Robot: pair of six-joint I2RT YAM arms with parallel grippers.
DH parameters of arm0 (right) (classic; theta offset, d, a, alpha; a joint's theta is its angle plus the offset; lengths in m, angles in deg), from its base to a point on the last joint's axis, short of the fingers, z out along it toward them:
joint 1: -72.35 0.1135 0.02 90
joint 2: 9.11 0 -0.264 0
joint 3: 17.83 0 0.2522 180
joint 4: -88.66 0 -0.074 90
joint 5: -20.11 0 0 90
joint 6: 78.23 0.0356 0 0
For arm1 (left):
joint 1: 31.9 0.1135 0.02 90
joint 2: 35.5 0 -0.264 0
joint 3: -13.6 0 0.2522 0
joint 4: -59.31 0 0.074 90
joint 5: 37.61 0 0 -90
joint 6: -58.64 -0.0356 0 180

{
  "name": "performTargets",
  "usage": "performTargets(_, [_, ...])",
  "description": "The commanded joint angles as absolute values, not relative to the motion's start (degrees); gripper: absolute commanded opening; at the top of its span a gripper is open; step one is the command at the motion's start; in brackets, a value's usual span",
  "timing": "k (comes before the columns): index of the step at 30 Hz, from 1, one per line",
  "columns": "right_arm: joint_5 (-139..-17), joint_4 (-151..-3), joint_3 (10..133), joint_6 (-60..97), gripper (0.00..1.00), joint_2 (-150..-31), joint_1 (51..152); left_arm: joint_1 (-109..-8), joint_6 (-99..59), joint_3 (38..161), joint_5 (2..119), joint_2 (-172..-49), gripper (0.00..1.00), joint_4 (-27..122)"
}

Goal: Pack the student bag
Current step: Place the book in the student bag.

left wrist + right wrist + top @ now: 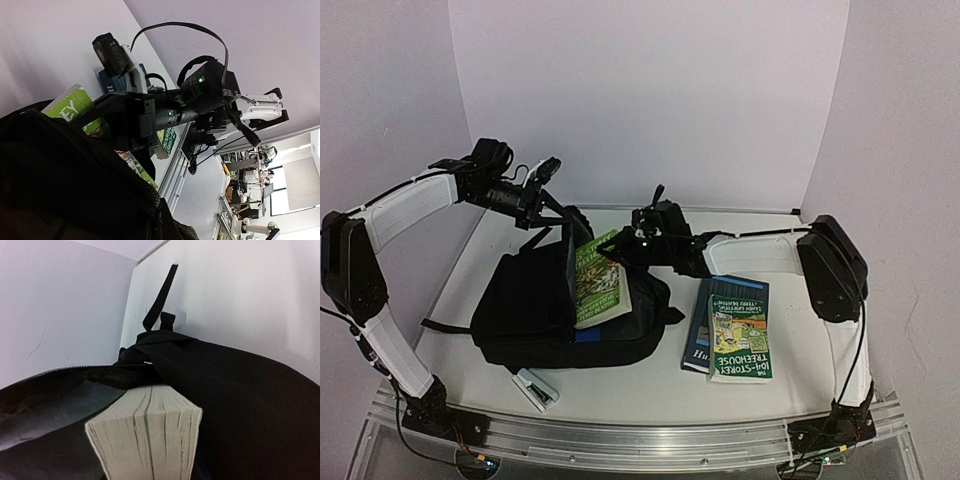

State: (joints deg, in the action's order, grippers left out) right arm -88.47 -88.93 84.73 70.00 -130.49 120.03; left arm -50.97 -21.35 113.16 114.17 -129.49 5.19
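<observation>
Backpack of black fabric [520, 320] pinched open by left gripper [552, 210]; green paperback book [598, 285], half inside, clasped by right gripper [625, 240].

Pale lilac walls [650, 100] on three sides; white table [650, 385] below.

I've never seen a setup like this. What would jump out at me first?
The big black backpack lies left of centre on the table, with the left gripper pinching its opening upward. The right gripper holds a green book partway into that opening. Two more books lie stacked to the right.
</observation>
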Motion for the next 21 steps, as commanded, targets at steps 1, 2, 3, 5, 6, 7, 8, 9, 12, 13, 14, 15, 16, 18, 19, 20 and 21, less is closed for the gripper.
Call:
performTargets(1, [-80.35, -97.99, 89.76, 73.38, 0.0, -134.43, 123.26, -51.06, -22.3, 113.74, 117.92, -128.94, 0.0, 8.92])
performTargets(2, [-78.72, -98.55, 89.78, 73.81, 0.0, -135.18, 123.93, -51.06, -22.16, 113.67, 117.93, -129.0, 0.0, 9.1])
performTargets(3, [-77.42, -99.93, 89.64, 74.27, 0.0, -135.99, 124.41, -51.06, -21.92, 113.55, 117.99, -129.01, 0.0, 9.37])
performTargets(5, [-75.35, -102.46, 89.75, 75.19, 0.0, -137.77, 125.48, -51.07, -21.58, 113.27, 118.19, -128.98, 0.0, 9.88])
performTargets(6, [-74.65, -103.44, 90.27, 75.28, 0.0, -138.69, 126.06, -51.07, -21.42, 113.14, 118.24, -129.04, 0.0, 10.09])
performTargets(7, [-74.21, -103.61, 91.46, 74.97, 0.0, -139.89, 126.54, -51.08, -21.35, 113.02, 118.27, -129.09, 0.0, 10.25])
performTargets(8, [-73.72, -103.17, 92.79, 74.45, 0.05, -141.12, 126.82, -51.08, -21.3, 112.92, 118.23, -129.14, 0.0, 10.32])
performTargets(9, [-73.29, -102.43, 93.99, 73.99, 0.1, -142.21, 127.06, -51.07, -21.26, 112.8, 118.18, -129.18, 0.0, 10.37])
performTargets(12, [-71.66, -97.19, 96.14, 72.02, 0.3, -143.69, 127.43, -51.06, -21.33, 112.45, 117.6, -129.05, 0.0, 10.39])
performTargets(13, [-70.72, -95.32, 95.76, 71.34, 0.33, -143.32, 127.44, -51.06, -21.43, 112.32, 117.38, -128.93, 0.0, 10.34])
performTargets(14, [-69.33, -94.29, 94.91, 70.44, 0.41, -142.21, 127.41, -51.06, -21.54, 112.2, 116.93, -128.79, 0.0, 10.25])
performTargets(15, [-67.43, -93.33, 93.6, 69.66, 0.47, -140.95, 127.43, -51.05, -21.65, 112.11, 116.53, -128.68, 0.0, 10.18])
performTargets(16, [-66.3, -92.44, 91.96, 69.09, 0.51, -139.84, 127.38, -51.02, -21.69, 112.03, 116.35, -128.65, 0.0, 10.14])
performTargets(18, [-64.13, -90.29, 89.89, 67.44, 0.61, -137.16, 127.41, -50.99, -21.73, 111.99, 116.19, -128.52, 0.0, 10.12])
performTargets(19, [-63.53, -89.34, 89.22, 66.44, 0.64, -136.07, 127.44, -51.01, -21.77, 111.97, 116.13, -128.49, 0.0, 10.05])
performTargets(20, [-63.19, -87.83, 88.91, 65.48, 0.67, -135.07, 127.45, -50.98, -21.79, 111.99, 116.06, -128.53, 0.0, 10.02])
performTargets(21, [-63.03, -86.34, 88.66, 64.94, 0.7, -134.44, 127.44, -50.97, -21.82, 111.99, 116.02, -128.53, 0.0, 9.97])
